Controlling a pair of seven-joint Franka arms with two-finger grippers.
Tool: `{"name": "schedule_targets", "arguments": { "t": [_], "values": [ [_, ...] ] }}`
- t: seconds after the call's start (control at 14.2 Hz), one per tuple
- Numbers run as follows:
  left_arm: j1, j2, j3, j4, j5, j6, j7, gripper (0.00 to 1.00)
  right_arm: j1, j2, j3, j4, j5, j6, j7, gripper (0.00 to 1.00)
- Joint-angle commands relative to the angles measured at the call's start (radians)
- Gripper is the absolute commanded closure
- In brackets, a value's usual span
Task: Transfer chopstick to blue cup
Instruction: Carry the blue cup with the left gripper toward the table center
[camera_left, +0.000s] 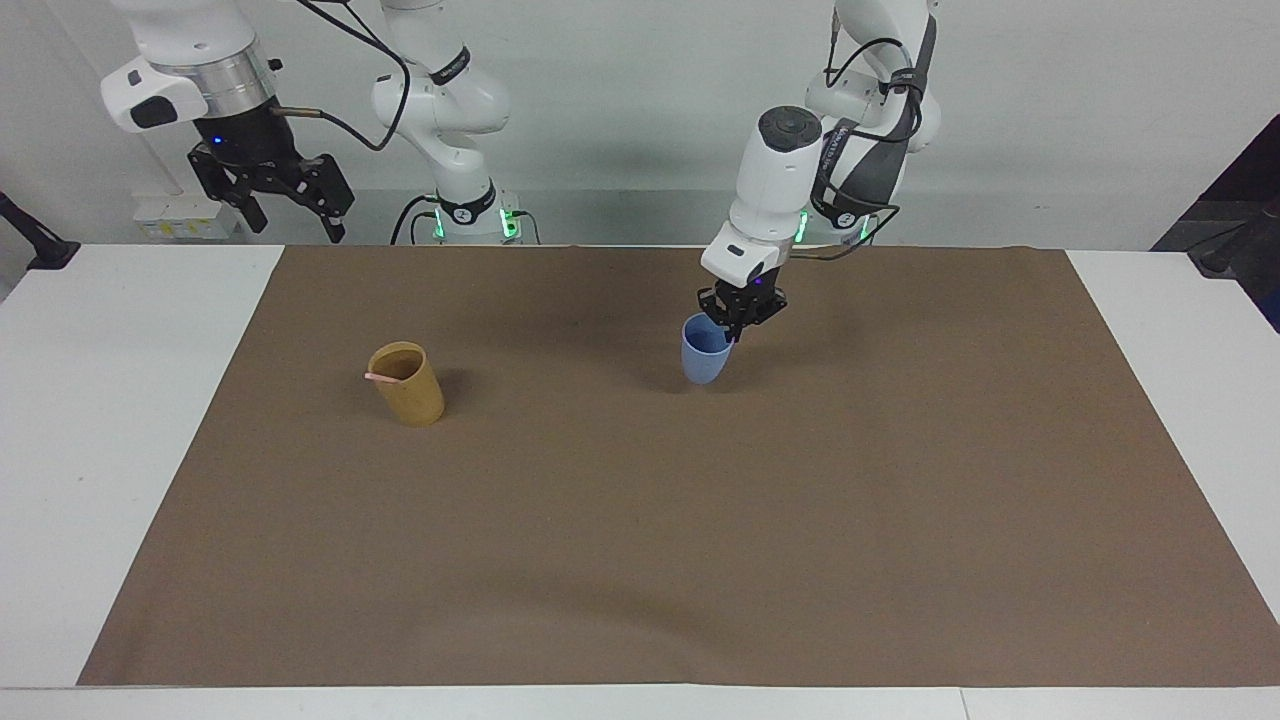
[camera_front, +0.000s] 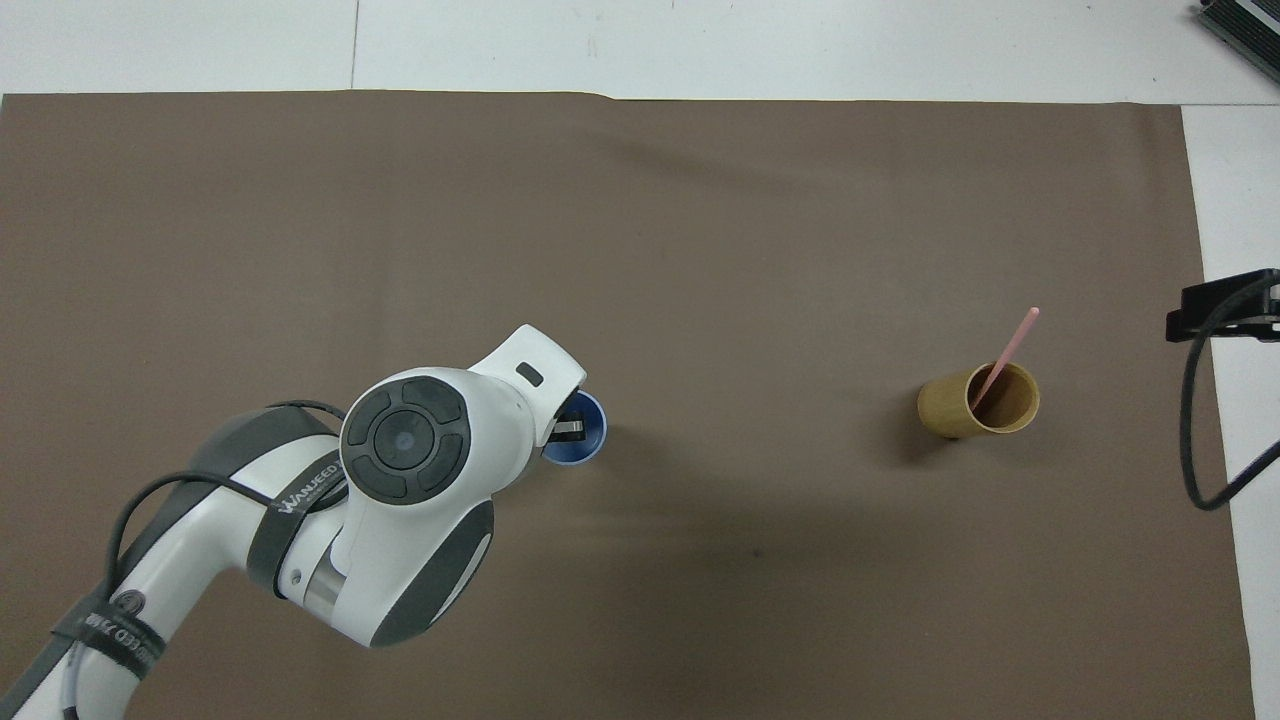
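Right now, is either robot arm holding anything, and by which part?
Yes. The left gripper pinches the small light-blue plastic cup by its rim, one finger inside. The right gripper waits open, holding nothing.

Two cups were counted on or above the brown mat (camera_left: 640, 560): one blue cup (camera_left: 704, 362) and one tan-yellow cup (camera_left: 408, 388). One pale pink chopstick (camera_front: 1008, 352) was counted, standing in the tan-yellow cup. Two robot arms were counted, each fitted with one gripper: the left gripper (camera_left: 738, 312) and the right gripper (camera_left: 290, 205). One table (camera_left: 120, 400) was counted.
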Motion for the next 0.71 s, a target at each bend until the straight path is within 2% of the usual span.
{"name": "schedule_targets", "arguments": {
  "t": [0.0, 0.21, 0.64],
  "values": [
    [-0.039, 0.017, 0.019, -0.010, 0.019, 0.055, -0.055, 1.00, -0.010, -0.022, 0.003, -0.022, 0.013, -0.006, -0.001, 0.00],
    [-0.045, 0.037, 0.017, -0.012, 0.100, 0.066, -0.092, 1.00, -0.010, -0.022, 0.003, -0.022, 0.013, -0.007, -0.001, 0.00],
    [-0.043, 0.037, 0.017, -0.013, 0.111, 0.066, -0.093, 1.00, -0.012, -0.022, 0.000, -0.022, 0.013, -0.012, -0.001, 0.00]
  ]
}}
